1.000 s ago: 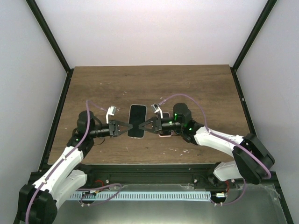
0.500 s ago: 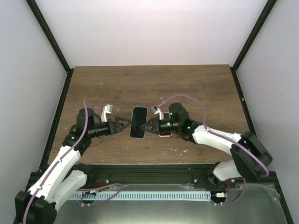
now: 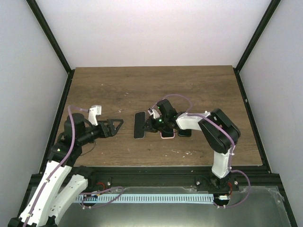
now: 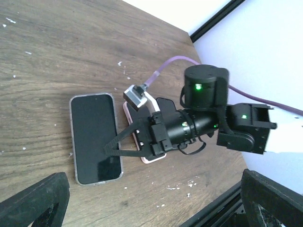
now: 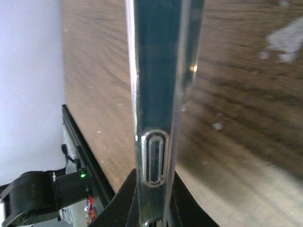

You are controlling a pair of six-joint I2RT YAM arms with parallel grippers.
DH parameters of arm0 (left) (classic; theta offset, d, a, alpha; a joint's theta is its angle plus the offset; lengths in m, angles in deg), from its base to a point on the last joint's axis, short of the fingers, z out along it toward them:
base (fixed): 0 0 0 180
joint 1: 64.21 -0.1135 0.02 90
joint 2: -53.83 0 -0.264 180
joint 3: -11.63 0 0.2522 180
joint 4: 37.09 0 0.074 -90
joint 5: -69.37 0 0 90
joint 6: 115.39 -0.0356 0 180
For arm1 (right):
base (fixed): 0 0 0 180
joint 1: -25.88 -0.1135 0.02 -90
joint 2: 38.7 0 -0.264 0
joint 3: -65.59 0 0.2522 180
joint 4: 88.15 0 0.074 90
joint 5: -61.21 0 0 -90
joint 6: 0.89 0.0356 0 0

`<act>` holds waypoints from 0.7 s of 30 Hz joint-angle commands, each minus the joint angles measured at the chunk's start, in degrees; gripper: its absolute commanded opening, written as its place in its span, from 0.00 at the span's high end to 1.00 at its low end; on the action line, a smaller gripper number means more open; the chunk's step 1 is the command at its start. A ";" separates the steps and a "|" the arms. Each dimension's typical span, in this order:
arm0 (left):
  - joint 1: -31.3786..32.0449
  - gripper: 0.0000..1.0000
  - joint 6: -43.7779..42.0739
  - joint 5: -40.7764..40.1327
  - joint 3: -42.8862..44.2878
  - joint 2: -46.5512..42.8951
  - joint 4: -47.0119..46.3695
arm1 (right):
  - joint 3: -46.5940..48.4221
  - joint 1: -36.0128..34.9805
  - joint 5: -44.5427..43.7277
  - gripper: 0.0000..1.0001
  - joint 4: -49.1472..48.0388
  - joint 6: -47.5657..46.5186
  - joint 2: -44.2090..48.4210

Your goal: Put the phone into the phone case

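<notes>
The right wrist camera shows the right gripper [image 5: 154, 191] clamping the phone [image 5: 154, 94] by its edge; the phone case [image 3: 166, 135] seemingly lies beneath it, and the left gripper [image 3: 116, 126] opposite is spread wide, empty.

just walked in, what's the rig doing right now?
The right gripper is pinched on the near long edge of the phone, which is held screen-up just above the table. The pink-edged phone case sits beside the phone, mostly hidden under the right wrist. The left gripper hangs open to the phone's left, touching nothing. The phone is not yet in the case.
</notes>
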 commanded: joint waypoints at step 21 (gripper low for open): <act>-0.07 0.00 0.13 -2.75 2.28 0.16 4.70 | 4.46 4.62 -3.99 0.47 13.56 -7.45 1.78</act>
